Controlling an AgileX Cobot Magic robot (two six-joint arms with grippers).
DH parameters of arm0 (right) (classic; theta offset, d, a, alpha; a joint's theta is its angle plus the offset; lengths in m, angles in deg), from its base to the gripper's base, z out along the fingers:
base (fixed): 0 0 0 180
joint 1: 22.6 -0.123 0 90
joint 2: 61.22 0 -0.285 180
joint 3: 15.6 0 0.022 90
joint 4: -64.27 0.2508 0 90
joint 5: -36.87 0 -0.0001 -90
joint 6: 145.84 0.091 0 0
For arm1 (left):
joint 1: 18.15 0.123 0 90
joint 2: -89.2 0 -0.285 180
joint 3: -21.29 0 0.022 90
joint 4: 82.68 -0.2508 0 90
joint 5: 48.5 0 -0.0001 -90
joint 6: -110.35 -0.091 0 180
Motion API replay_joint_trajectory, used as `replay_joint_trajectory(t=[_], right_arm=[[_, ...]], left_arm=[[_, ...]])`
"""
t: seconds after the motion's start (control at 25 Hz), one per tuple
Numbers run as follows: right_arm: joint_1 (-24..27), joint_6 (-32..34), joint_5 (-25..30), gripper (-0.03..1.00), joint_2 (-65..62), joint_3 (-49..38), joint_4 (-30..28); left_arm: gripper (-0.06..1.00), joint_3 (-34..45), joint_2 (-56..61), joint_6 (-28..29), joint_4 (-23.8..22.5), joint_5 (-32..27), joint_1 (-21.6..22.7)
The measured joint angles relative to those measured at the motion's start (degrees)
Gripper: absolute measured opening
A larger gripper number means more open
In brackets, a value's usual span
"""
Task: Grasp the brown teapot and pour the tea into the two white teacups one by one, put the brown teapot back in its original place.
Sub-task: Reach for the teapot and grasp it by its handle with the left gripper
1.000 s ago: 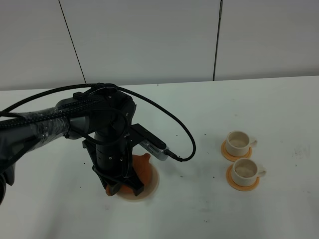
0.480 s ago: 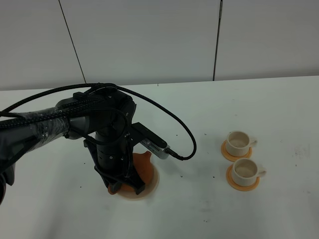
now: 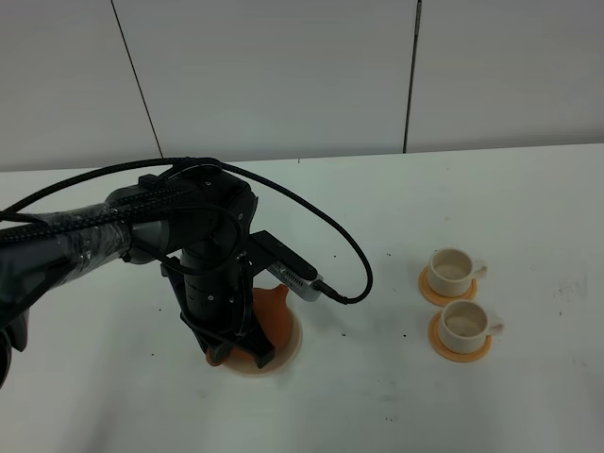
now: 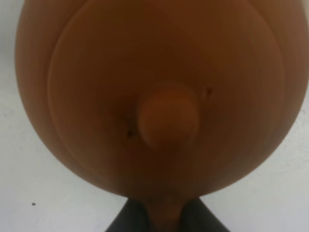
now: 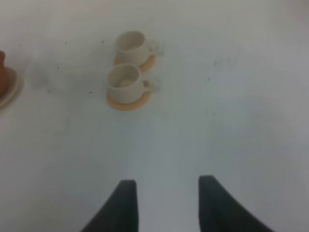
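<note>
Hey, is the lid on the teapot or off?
On: the knobbed lid sits flush on the brown teapot in the left wrist view.

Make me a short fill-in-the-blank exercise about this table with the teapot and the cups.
1. The left gripper has its jaws shut on the brown teapot's ____.
2. Each of the two white teacups stands on an orange ____.
3. The right gripper has its jaws ____ and holds nothing.
4. In the high view, the teapot is to the ____ of the teacups.

Missing words: handle; coaster; open; left.
</note>
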Motion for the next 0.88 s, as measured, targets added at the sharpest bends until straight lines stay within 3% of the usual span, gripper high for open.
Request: replay_joint_trajectory(t=[0.88], right_arm=[[0.0, 0.0, 0.0, 0.3, 0.0, 0.0, 0.0]], left_arm=[[0.17, 0.0, 3.1, -0.3, 1.1, 4.3, 0.0]])
